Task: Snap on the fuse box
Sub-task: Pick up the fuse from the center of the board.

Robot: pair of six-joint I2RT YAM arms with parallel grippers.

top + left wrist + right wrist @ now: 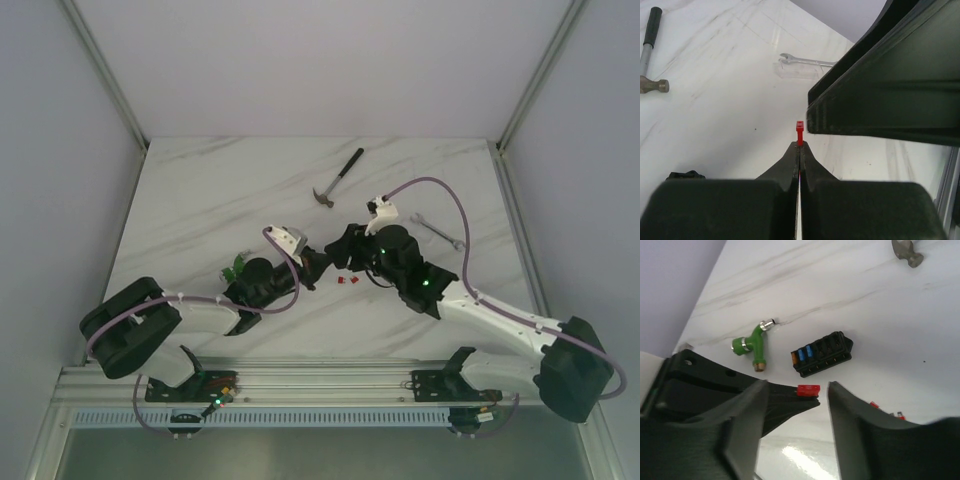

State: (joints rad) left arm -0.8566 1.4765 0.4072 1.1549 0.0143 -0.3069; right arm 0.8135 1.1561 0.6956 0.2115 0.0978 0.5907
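The fuse box [822, 354] is a small black block with blue and orange inserts. It lies on the marble table and shows in the right wrist view, beyond both grippers, and its edge at the lower left of the left wrist view. My left gripper [800, 145] is shut on a small red fuse [800, 131], which sticks out past its tips. The same fuse [808, 390] shows between the open fingers of my right gripper [797, 385], which holds nothing. In the top view the left gripper [318, 266] and right gripper [338, 252] meet tip to tip at the table's middle. The fuse box is hidden there.
A green fitting [752, 342] lies just left of the fuse box, also seen in the top view [237, 265]. Loose red fuses [346, 283] lie under the grippers. A hammer [338, 177] lies at the back and a wrench [437, 231] at the right.
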